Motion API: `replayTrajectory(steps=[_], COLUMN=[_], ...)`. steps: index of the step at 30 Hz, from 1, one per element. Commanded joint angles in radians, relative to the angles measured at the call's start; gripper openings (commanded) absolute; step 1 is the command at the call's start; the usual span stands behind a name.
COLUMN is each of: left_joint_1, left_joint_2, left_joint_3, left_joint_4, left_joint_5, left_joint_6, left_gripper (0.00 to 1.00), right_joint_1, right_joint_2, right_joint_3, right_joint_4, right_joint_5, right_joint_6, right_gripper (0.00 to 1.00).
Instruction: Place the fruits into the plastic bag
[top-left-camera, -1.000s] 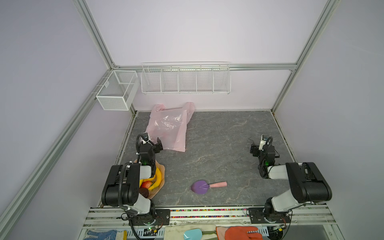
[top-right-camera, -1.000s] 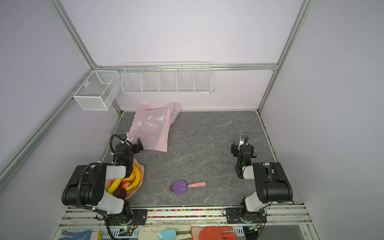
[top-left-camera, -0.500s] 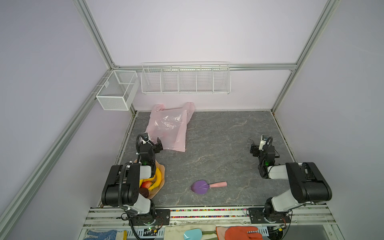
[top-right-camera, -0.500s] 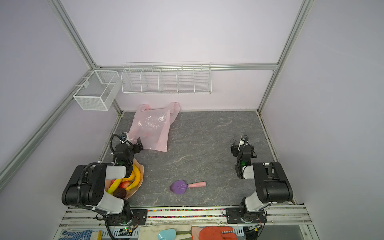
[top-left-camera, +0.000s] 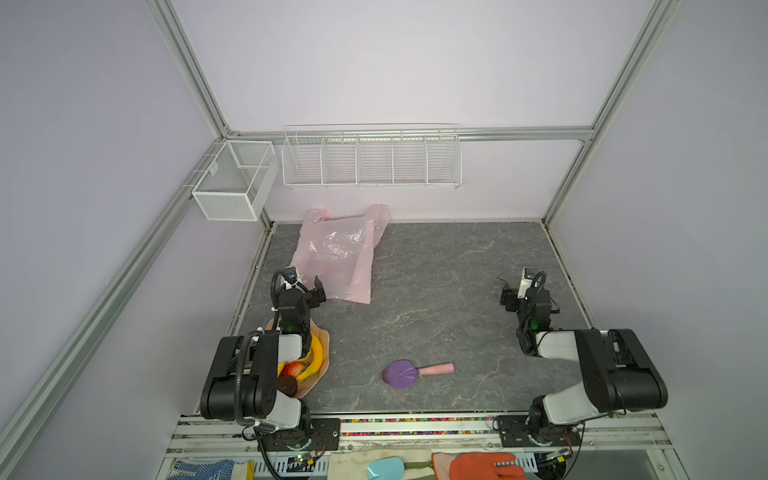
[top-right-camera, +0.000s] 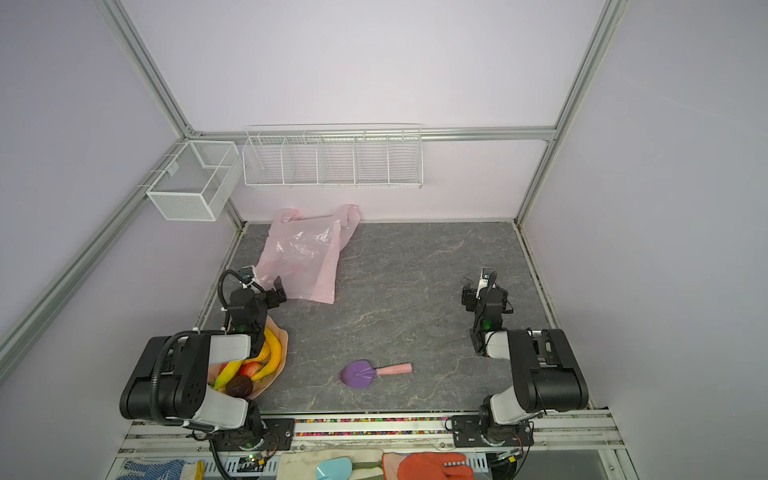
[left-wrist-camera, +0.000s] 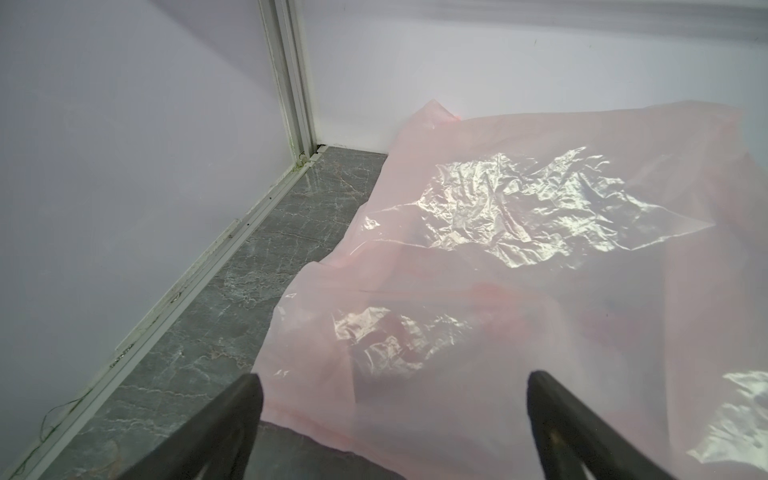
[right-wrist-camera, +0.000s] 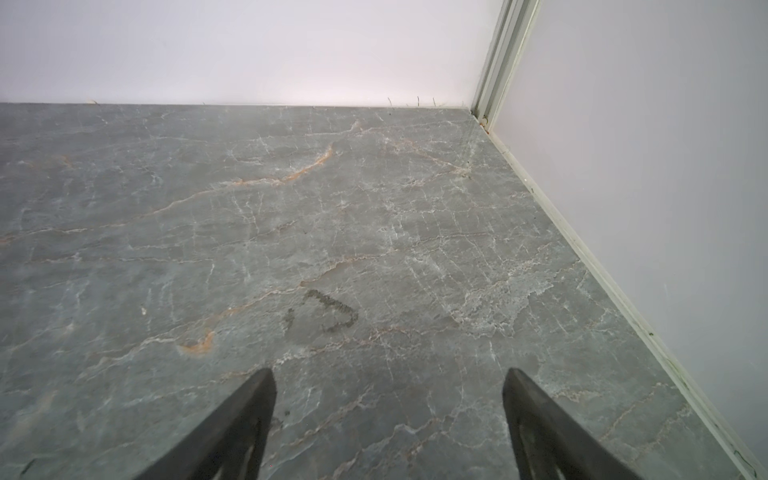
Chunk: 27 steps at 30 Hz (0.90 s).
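The pale pink plastic bag (top-left-camera: 338, 257) (top-right-camera: 303, 257) lies flat and crinkled at the back left of the grey table, its handles against the back wall. My left gripper (top-left-camera: 307, 286) (left-wrist-camera: 392, 376) hovers open at the bag's near edge (left-wrist-camera: 519, 270), with nothing between its fingers. The fruits sit in a peach bowl (top-right-camera: 284, 345) partly hidden under the left arm: yellow bananas (top-right-camera: 272, 349), a red-yellow apple (top-right-camera: 250, 368) and a dark maroon ball (top-right-camera: 238, 386). At the right side of the table my right gripper (top-left-camera: 513, 291) (right-wrist-camera: 388, 372) stands open over bare surface.
A purple scoop with a pink handle (top-left-camera: 401, 372) lies at the front middle. Two white wire baskets (top-left-camera: 370, 158) (top-left-camera: 232, 183) hang on the back and left walls. Aluminium frame rails edge the table.
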Motion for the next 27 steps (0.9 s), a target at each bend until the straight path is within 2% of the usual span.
replayTrajectory(steps=[1,5,10,15,19,23,27], left_joint_1=[-0.015,-0.046,-0.142,-0.246,-0.329,-0.415,-0.470], left_joint_2=[-0.137,-0.290,-0.432,-0.465,-0.411,-0.287,-0.081], left_joint_3=[0.025,0.081,0.200,0.381,0.510,0.611,0.765], left_joint_4=[-0.121,-0.288,-0.572,-0.944,-1.204,-1.327,-1.411], left_joint_5=[-0.005,-0.025,-0.055,-0.076,-0.113,-0.127,-0.117], left_joint_6=[0.024,0.005,-0.019,-0.125,-0.222,-0.252,-0.277], left_gripper=[0.99,0.99,0.99,0.99,0.99,0.99,0.99], right_joint_1=[0.008,0.012,0.016,0.024,0.025,0.024,0.026], right_joint_2=[-0.112,-0.226,-0.383,-0.491,-0.560,-0.577,-0.573], right_joint_3=[0.065,0.122,0.174,0.241,0.293,0.329,0.347], right_joint_4=[-0.169,-0.358,-0.561,-0.772,-0.931,-1.055,-1.134], right_joint_5=[0.006,-0.029,-0.077,-0.214,-0.301,-0.418,-0.526], right_joint_6=[-0.025,-0.028,0.020,0.071,0.120,0.174,0.248], right_gripper=[0.88,0.88,0.88,0.88,0.88,0.88,0.88])
